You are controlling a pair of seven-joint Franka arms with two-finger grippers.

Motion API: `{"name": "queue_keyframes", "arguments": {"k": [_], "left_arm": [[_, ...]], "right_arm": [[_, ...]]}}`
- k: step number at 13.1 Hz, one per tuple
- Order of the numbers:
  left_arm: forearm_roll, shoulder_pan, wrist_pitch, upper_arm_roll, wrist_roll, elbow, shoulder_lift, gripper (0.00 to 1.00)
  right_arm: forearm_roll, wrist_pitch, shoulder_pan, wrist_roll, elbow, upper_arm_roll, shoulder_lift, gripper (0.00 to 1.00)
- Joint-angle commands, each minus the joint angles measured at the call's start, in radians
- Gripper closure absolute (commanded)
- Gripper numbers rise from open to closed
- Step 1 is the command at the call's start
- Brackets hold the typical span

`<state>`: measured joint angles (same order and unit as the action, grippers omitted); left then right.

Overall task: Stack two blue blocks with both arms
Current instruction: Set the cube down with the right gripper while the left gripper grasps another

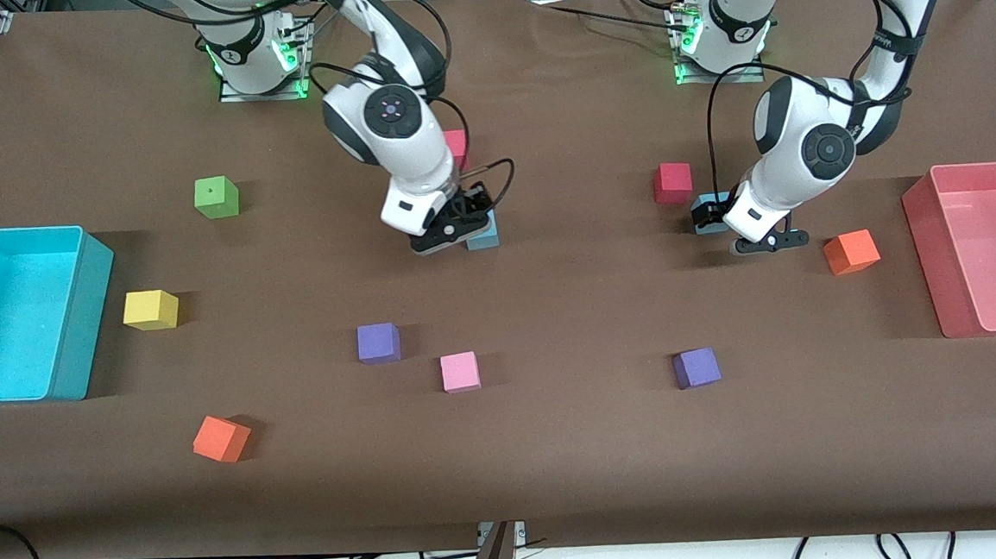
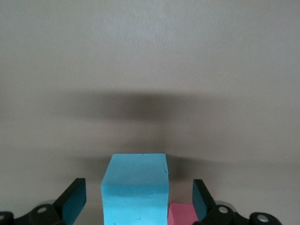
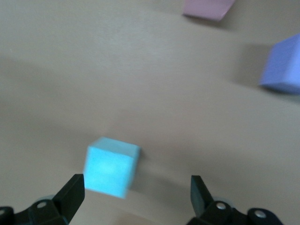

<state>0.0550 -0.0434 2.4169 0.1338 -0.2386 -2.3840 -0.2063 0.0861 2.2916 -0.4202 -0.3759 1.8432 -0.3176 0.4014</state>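
Right pincer (image 3: 136, 197) spread wide, empty, over sky-blue foam cube (image 3: 110, 166); left pincer (image 2: 138, 199) likewise, straddling another (image 2: 136, 187)

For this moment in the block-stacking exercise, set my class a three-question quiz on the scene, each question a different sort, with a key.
1. True or false: the left gripper is shut on a blue block.
2. Which cube lies beside that block? A red, B yellow, C green.
3. Fill in: the right gripper is open over the other ____ block.

Key: 1 false, its fingers stand apart around the block; 2 A; 3 blue.
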Motion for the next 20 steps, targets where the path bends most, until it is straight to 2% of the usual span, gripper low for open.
{"name": "queue_keyframes", "arguments": {"k": [1, 3, 4, 5, 7, 8, 9, 12, 14, 16, 18, 20], "left_arm": [[0.019, -0.012, 0.025, -0.002, 0.007, -0.015, -0.01, 0.0], [0.019, -0.012, 0.03, -0.002, 0.01, -0.03, -0.012, 0.0], [0.019, -0.012, 0.031, -0.002, 0.012, -0.041, -0.012, 0.01], [0.019, -0.012, 0.045, -0.003, 0.012, -0.047, -0.013, 0.09], [0.019, -0.012, 0.054, -0.003, 0.019, -0.058, -0.013, 0.65], [0.019, -0.012, 0.054, -0.002, 0.019, -0.057, -0.012, 0.85], [0.019, -0.012, 0.05, -0.002, 0.018, -0.055, -0.007, 1.0], [0.017, -0.012, 0.013, 0.0, 0.012, 0.015, 0.034, 1.0], [0.019, -0.018, -0.187, 0.016, -0.001, 0.189, 0.033, 1.0], [0.017, -0.061, -0.355, 0.027, -0.08, 0.355, 0.025, 1.0], [0.016, -0.105, -0.421, 0.065, -0.151, 0.454, 0.007, 1.0], [0.019, -0.188, -0.43, 0.075, -0.273, 0.517, -0.033, 1.0]], "right_arm": [[-0.212, -0.041, 0.061, 0.336, 0.136, -0.006, -0.145, 0.0], [-0.554, -0.028, 0.092, 0.669, 0.279, -0.005, -0.226, 0.0], [-0.662, 0.011, 0.103, 0.809, 0.348, -0.005, -0.26, 0.0], [-0.742, 0.047, 0.104, 0.916, 0.394, -0.005, -0.274, 0.0], [-0.959, 0.1, 0.104, 1.183, 0.444, -0.005, -0.276, 0.0], [-1.076, 0.136, 0.104, 1.306, 0.464, -0.005, -0.27, 0.0], [-1.159, 0.178, 0.103, 1.429, 0.474, -0.006, -0.254, 0.0], [-1.421, 0.29, 0.083, 1.77, 0.472, -0.006, -0.159, 0.0], [-1.688, 0.304, 0.072, 2.091, 0.464, -0.006, -0.096, 0.0], [-1.891, 0.302, 0.04, 2.369, 0.462, -0.005, -0.041, 0.0], [-2.032, 0.301, 0.02, 2.561, 0.458, -0.005, 0.016, 0.0], [-2.083, 0.301, 0.017, 2.635, 0.45, -0.003, 0.028, 0.0]]}}
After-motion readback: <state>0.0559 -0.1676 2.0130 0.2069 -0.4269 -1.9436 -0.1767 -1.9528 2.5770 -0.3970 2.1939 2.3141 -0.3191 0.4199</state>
